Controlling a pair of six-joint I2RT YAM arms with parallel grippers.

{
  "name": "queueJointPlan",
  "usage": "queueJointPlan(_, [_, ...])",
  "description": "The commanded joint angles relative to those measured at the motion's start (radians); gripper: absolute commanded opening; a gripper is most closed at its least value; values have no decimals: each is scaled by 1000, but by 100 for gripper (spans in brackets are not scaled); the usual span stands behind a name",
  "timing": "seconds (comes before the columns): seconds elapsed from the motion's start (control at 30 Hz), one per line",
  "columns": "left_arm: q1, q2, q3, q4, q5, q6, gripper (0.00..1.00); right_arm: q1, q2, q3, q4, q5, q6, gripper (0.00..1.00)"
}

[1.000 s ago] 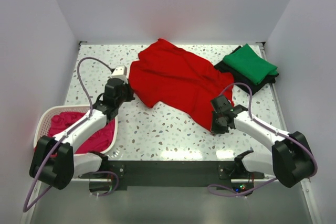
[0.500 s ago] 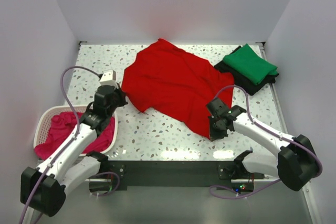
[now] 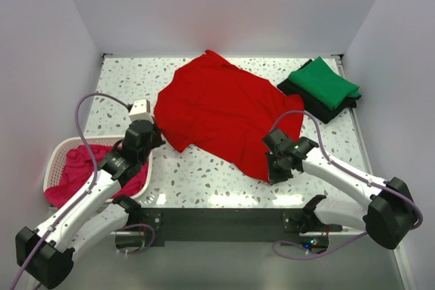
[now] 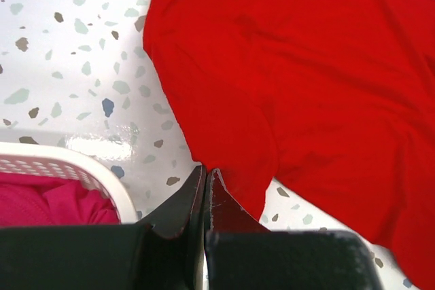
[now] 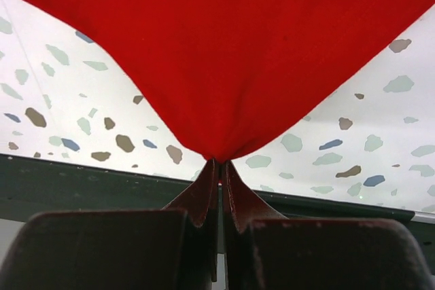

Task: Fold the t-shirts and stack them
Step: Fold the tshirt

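Observation:
The red t-shirt (image 3: 221,110) lies spread and mostly flat across the middle of the table. My left gripper (image 3: 156,138) is shut at its left hem; in the left wrist view the closed fingertips (image 4: 206,170) meet the red edge (image 4: 224,161). At the shirt's near right corner my right gripper (image 3: 270,173) is shut on a pinched point of red cloth (image 5: 221,147). A folded green t-shirt (image 3: 323,82) rests on a folded black t-shirt (image 3: 314,104) at the back right. The magenta t-shirt (image 3: 85,168) lies crumpled in the basket.
The white lattice basket (image 3: 56,153) stands at the near left, close beside my left arm; its rim (image 4: 81,164) shows in the left wrist view. White walls close off the back and both sides. A dark strip (image 3: 217,219) runs along the table's near edge.
Both arms drew back toward the near edge. The red t-shirt came with them, sliding nearer and to the left and spreading flatter. Both grippers stayed shut.

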Motion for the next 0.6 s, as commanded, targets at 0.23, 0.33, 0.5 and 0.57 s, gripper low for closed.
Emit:
queueJointPlan(0.23, [-4,157,102,106,-120,79,0,-21,28,116,-2,118,-21,0])
queueJointPlan(0.33, [-2,220,124,160,-115,114,0,-66,36,122,6,141,-44,0])
queueJointPlan(0.5, [15,327,167,259,-80,175,0,-183,24,116,32,132,-96,0])
queueJointPlan(0.57, [30,360,174,314,-65,195,0,-215,25,128,51,129,-104,0])
